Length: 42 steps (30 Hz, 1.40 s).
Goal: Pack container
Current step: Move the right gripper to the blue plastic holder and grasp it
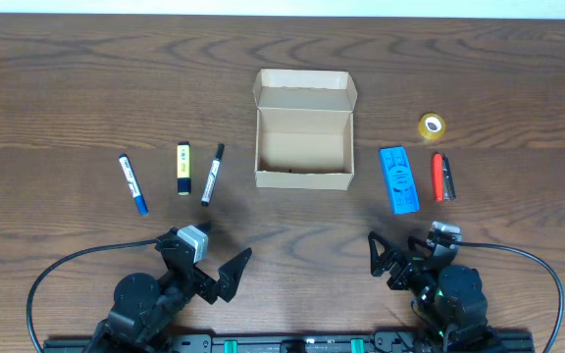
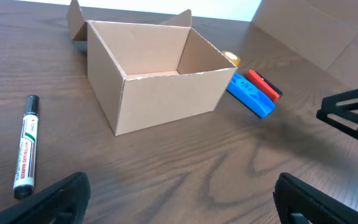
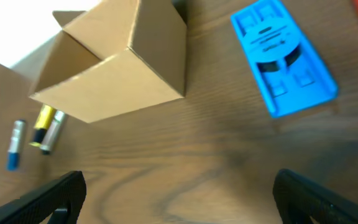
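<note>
The container [image 1: 302, 179] is a tan cardboard box standing open and empty at the table's middle, its flap lid folded back. It also shows in the left wrist view [image 2: 166, 102] and the right wrist view [image 3: 123, 74]. My left gripper [image 1: 209, 263] is open and empty near the front edge, left of the box; its fingers frame bare wood [image 2: 182, 202]. My right gripper [image 1: 400, 257] is open and empty near the front edge, right of the box [image 3: 179, 199].
Left of the box lie a blue marker [image 1: 133, 183], a yellow highlighter [image 1: 182, 168] and a black marker [image 1: 212, 174] [image 2: 27, 146]. Right of it lie a blue flat pack [image 1: 398, 178] [image 3: 283, 56], a red item [image 1: 442, 177] and a yellow tape roll [image 1: 432, 126].
</note>
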### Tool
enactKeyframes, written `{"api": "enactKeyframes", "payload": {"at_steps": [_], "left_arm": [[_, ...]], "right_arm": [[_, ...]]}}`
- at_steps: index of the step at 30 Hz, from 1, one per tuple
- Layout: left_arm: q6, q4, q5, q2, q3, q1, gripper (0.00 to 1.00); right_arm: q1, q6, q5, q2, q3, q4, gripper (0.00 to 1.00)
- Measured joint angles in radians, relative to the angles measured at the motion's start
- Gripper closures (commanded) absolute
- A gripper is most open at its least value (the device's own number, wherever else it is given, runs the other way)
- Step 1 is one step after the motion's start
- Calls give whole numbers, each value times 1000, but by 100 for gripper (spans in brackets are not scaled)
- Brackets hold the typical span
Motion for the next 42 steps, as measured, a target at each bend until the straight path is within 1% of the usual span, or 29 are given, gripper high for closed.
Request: {"api": "enactKeyframes", "payload": {"at_steps": [5,9,12,20,25,29,32,38,42], "left_arm": [[0,0,0,0,0,0,5],[0,0,0,0,0,0,5],[0,0,0,0,0,0,5],[0,1,0,-1,0,0,5],[0,2,-3,-1,0,0,5],[0,2,-3,-1,0,0,5],[0,1,-3,-1,0,0,5],[0,2,-3,-1,0,0,5],[0,2,-3,-1,0,0,5]], "right_arm": [[0,-26,-97,4,1,99,1],[0,-68,-138,81,36,95,1],[0,-117,-148,200,121,69,1],[0,-258,-120,603,475,0,1],[0,-341,-60,814,671,-100,1],[-5,-400,0,965,795,-176,1],[-31,-436,35,1077,846,-194,1],[-97,-523,62,1261,856,-190,1],[-122,-583,69,1368,856,-153,1]]}}
